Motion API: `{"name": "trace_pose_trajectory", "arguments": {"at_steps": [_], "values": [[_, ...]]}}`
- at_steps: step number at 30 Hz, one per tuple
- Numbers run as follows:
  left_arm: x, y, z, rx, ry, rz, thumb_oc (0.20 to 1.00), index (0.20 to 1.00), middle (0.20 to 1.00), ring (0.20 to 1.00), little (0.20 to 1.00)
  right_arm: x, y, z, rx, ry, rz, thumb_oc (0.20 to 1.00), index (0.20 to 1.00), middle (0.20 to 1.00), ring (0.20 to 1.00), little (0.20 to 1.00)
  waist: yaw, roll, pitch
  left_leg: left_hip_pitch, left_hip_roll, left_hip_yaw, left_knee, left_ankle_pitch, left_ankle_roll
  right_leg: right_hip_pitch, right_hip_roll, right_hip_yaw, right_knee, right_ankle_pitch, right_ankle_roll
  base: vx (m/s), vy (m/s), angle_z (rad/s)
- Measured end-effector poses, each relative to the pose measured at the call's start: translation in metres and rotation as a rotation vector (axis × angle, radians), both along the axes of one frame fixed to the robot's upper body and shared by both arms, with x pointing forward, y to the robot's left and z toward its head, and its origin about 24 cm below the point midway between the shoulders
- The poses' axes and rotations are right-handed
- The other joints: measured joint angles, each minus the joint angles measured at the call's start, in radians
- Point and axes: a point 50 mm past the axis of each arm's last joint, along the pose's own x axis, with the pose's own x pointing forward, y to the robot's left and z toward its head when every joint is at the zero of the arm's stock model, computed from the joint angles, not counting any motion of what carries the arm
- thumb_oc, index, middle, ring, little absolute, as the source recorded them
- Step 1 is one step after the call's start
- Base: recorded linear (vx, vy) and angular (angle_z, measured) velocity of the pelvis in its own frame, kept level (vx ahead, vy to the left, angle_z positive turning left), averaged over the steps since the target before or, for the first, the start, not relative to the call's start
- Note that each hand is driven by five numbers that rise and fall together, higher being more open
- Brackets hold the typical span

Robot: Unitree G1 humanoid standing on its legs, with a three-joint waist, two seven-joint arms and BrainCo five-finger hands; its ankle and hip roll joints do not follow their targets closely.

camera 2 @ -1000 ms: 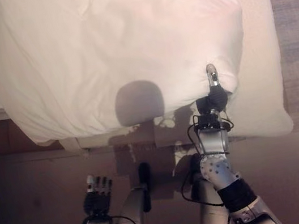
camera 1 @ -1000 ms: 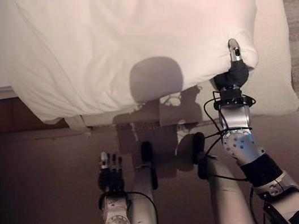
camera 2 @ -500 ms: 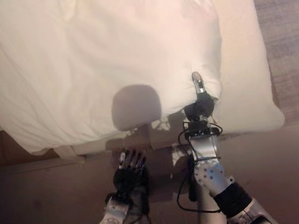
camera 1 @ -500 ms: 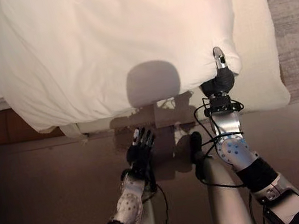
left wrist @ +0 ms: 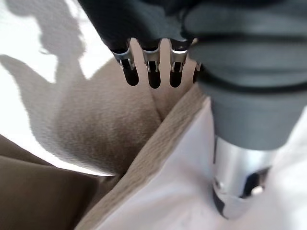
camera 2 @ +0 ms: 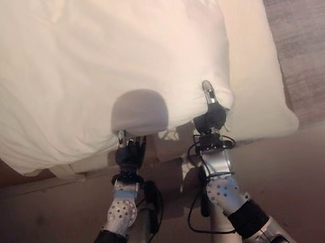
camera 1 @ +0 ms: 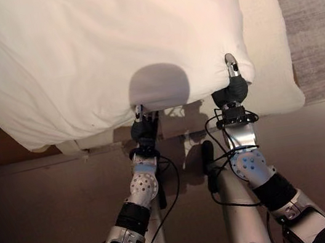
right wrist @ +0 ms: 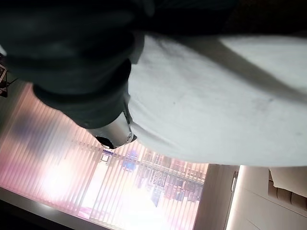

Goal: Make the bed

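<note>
At the foot edge of the bed (camera 1: 272, 87), in my left eye view, my left hand (camera 1: 143, 128) has come forward from near my legs, where it was a second ago, and now sits just under the hanging hem of the white duvet (camera 1: 107, 49), fingers pointing up into the shadowed fold. My right hand (camera 1: 232, 81) stays where it was, clamped on the duvet's near right corner, one finger showing over the bunched cloth. The whole picture has slid leftward too, so that is my head turning, not the bedding moving. In the right eye view it's the same story: left hand (camera 2: 128, 149) tucked against the lower edge of the duvet (camera 2: 93, 45), right hand (camera 2: 212, 110) pinching the corner beside it, the two hands now near each other along one hem. From my left wrist view, my fingers (left wrist: 154, 72) hang straight and relaxed, not yet curled on anything, with the tan sheet edge (left wrist: 158, 143) and white cloth just past them. From my right wrist view, the white duvet (right wrist: 216, 110) is pressed close against the dark cover of my hand; the fingers themselves I can't make out here, but the head views show the grasp. So I reckon the second grip is about to happen, and with both hands on this hem I can pull the duvet square over the bed.
</note>
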Motion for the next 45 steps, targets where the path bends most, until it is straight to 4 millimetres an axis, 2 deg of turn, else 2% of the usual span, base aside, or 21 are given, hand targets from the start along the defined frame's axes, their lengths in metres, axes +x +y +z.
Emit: {"name": "trace_pose_trajectory", "arguments": {"at_steps": [19, 25, 29, 32, 39, 40, 42, 45], "values": [[0.003, 0.063, 0.007, -0.142, -0.011, 0.329, 1.000, 1.000, 1.000, 1.000, 1.000, 0.000, 0.001, 0.002, -0.011, -0.035, 0.017, 0.200, 0.200, 0.200, 0.200, 0.200, 0.002, -0.007, -0.003, -0.013, 0.002, 0.002, 0.015, -0.002, 0.002, -0.009, 0.000, 0.004, 0.005, 0.003, 0.002, 0.00, 0.000, 0.00], [0.004, 0.084, 0.011, -0.186, 0.042, 0.460, 1.000, 1.000, 1.000, 1.000, 1.000, 0.000, 0.002, 0.001, -0.017, -0.029, 0.025, 0.200, 0.200, 0.200, 0.200, 0.200, 0.004, -0.007, -0.003, -0.014, 0.003, 0.005, 0.024, -0.002, 0.003, -0.008, 0.001, 0.006, 0.006, 0.008, 0.000, 0.00, 0.000, 0.00], [0.013, 0.106, 0.009, -0.140, 0.129, 0.551, 1.000, 1.000, 1.000, 1.000, 1.000, -0.001, 0.007, -0.002, -0.029, -0.004, 0.042, 0.200, 0.200, 0.200, 0.200, 0.200, 0.003, -0.007, -0.003, -0.014, 0.004, 0.008, 0.029, -0.002, 0.003, -0.008, 0.003, 0.010, 0.005, 0.014, 0.000, 0.00, 0.008, -0.02], [0.015, 0.114, 0.010, -0.157, 0.164, 0.587, 1.000, 1.000, 1.000, 1.000, 1.000, -0.001, 0.008, -0.005, -0.036, 0.016, 0.043, 0.200, 0.200, 0.200, 0.200, 0.200, 0.003, -0.007, -0.003, -0.015, 0.004, 0.008, 0.031, -0.002, 0.003, -0.008, 0.003, 0.011, 0.005, 0.014, 0.000, 0.00, 0.000, 0.00], [0.019, 0.137, 0.022, -0.128, 0.201, 0.674, 1.000, 1.000, 1.000, 1.000, 1.000, -0.001, 0.003, -0.012, -0.062, 0.067, 0.031, 0.200, 0.200, 0.200, 0.200, 0.200, 0.001, -0.008, -0.003, -0.015, 0.004, 0.009, 0.031, -0.002, 0.003, -0.008, 0.003, 0.012, 0.004, 0.015, 0.001, 0.00, 0.000, 0.00], [0.019, 0.139, 0.024, -0.119, 0.199, 0.681, 0.827, 0.827, 0.827, 0.827, 0.827, -0.001, 0.003, -0.012, -0.066, 0.069, 0.030, 0.200, 0.200, 0.200, 0.200, 0.200, 0.001, -0.008, -0.003, -0.015, 0.004, 0.009, 0.031, -0.002, 0.003, -0.008, 0.004, 0.012, 0.004, 0.015, 0.001, 0.00, 0.000, 0.00], [0.019, 0.148, 0.030, -0.069, 0.194, 0.712, 0.200, 0.200, 0.200, 0.200, 0.200, -0.001, 0.003, -0.013, -0.074, 0.075, 0.033, 0.200, 0.200, 0.200, 0.200, 0.200, 0.001, -0.009, -0.004, -0.015, 0.005, 0.010, 0.031, -0.002, 0.003, -0.009, 0.005, 0.012, 0.003, 0.016, 0.001, 0.00, 0.000, 0.00], [0.021, 0.154, 0.033, -0.025, 0.217, 0.737, 0.200, 0.200, 0.200, 0.200, 0.200, -0.001, 0.006, -0.014, -0.083, 0.087, 0.044, 0.200, 0.200, 0.200, 0.200, 0.200, 0.000, -0.009, -0.004, -0.015, 0.005, 0.010, 0.032, -0.002, 0.003, -0.009, 0.005, 0.012, 0.003, 0.016, 0.001, 0.00, 0.000, 0.00]]}}
